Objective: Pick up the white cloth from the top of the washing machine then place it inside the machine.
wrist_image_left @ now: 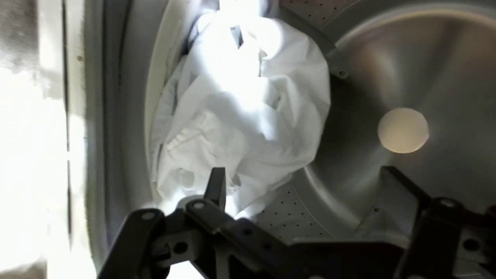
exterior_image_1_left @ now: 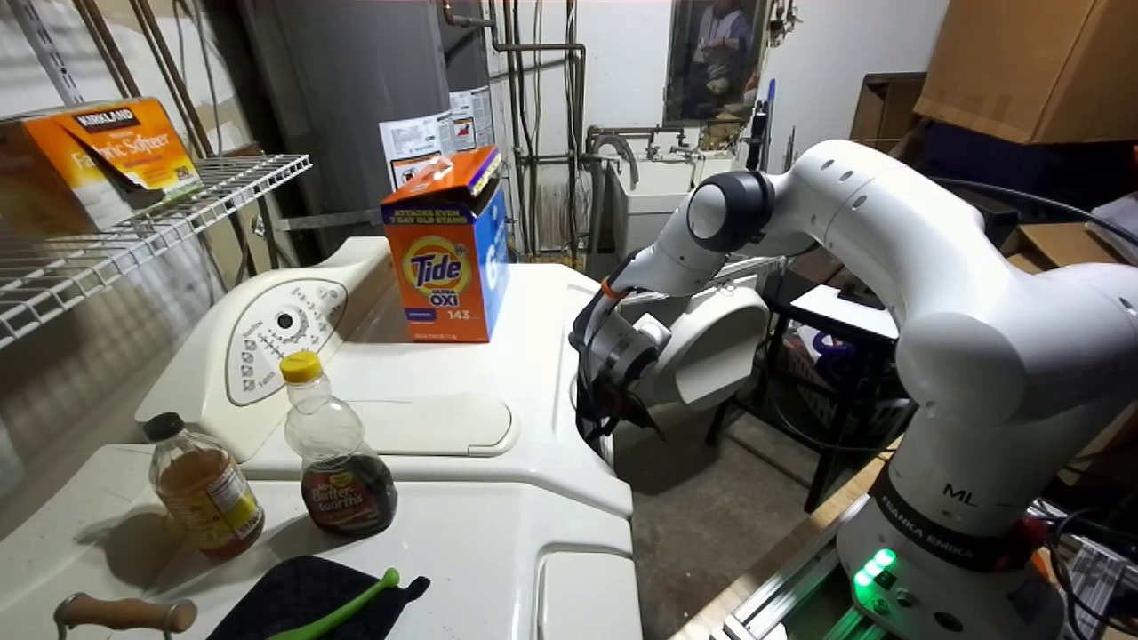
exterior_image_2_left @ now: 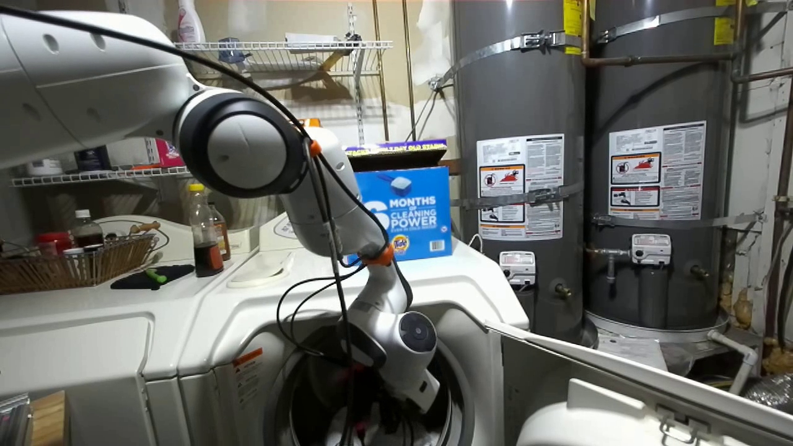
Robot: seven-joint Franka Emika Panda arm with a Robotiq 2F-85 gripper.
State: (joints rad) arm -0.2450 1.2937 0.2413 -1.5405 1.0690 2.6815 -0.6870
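The white cloth (wrist_image_left: 298,124) lies crumpled inside the metal drum, near the front rim, in the wrist view. The washing machine (exterior_image_1_left: 542,356) has its round front opening uncovered; it also shows in an exterior view (exterior_image_2_left: 480,291). My gripper (wrist_image_left: 303,169) is open, with its fingers wide apart and nothing between them. Its left finger overlaps the cloth's lower edge in the wrist view; I cannot tell whether they touch. Its right finger is over the bare drum (wrist_image_left: 348,131). In an exterior view the wrist reaches into the opening, and the fingers are in shadow there.
The open door (exterior_image_1_left: 716,347) stands beside the arm, also in an exterior view (exterior_image_2_left: 613,378). A Tide box (exterior_image_1_left: 444,267) stands on top. Two bottles (exterior_image_1_left: 347,493) (exterior_image_1_left: 209,498) and a black pad (exterior_image_1_left: 293,596) with a green utensil are on the neighbouring machine. Loose cables (exterior_image_2_left: 337,272) hang along the arm.
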